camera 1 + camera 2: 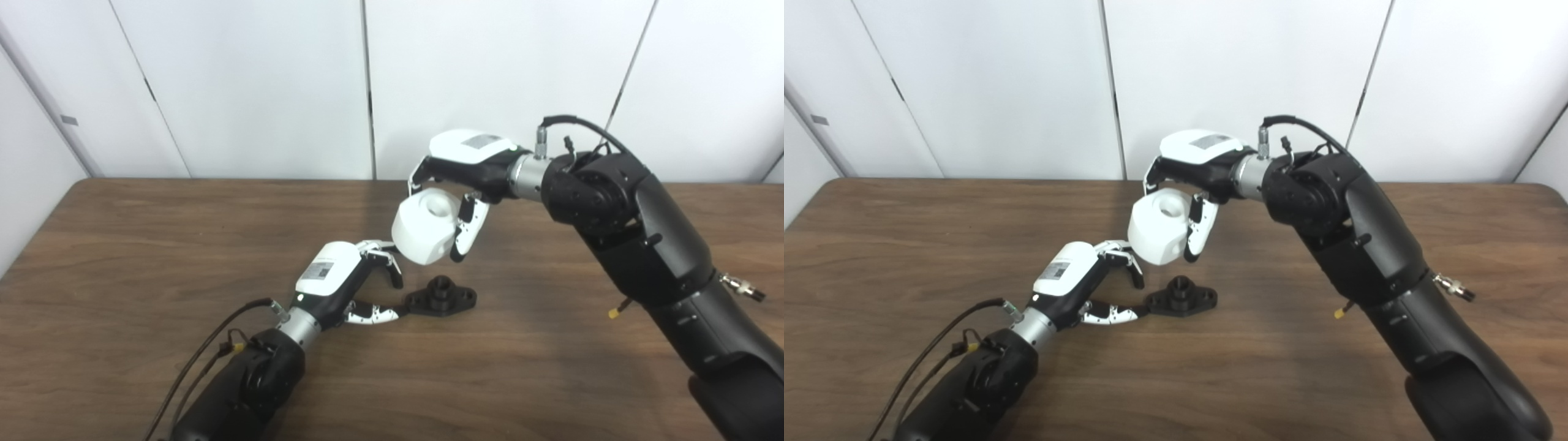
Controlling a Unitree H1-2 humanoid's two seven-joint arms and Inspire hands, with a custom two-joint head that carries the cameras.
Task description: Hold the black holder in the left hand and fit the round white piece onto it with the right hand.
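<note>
White wall panels behind, brown wood bench (pixel 153 245). Right hand (pixel 456 184) gripped the round white piece (pixel 425 225), lifted clear over mid-bench. Black holder (pixel 441 298) lay flat mid-bench, left hand (pixel 343 282) just beside it, fingers apart, thumb tip at its near edge, nothing gripped. Step looked like holder pickup; next: close left hand on it, then align the white piece's hole over the holder's post.

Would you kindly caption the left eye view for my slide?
Right hand holds the round white piece above the black holder, which the open left hand touches on the table.
</note>
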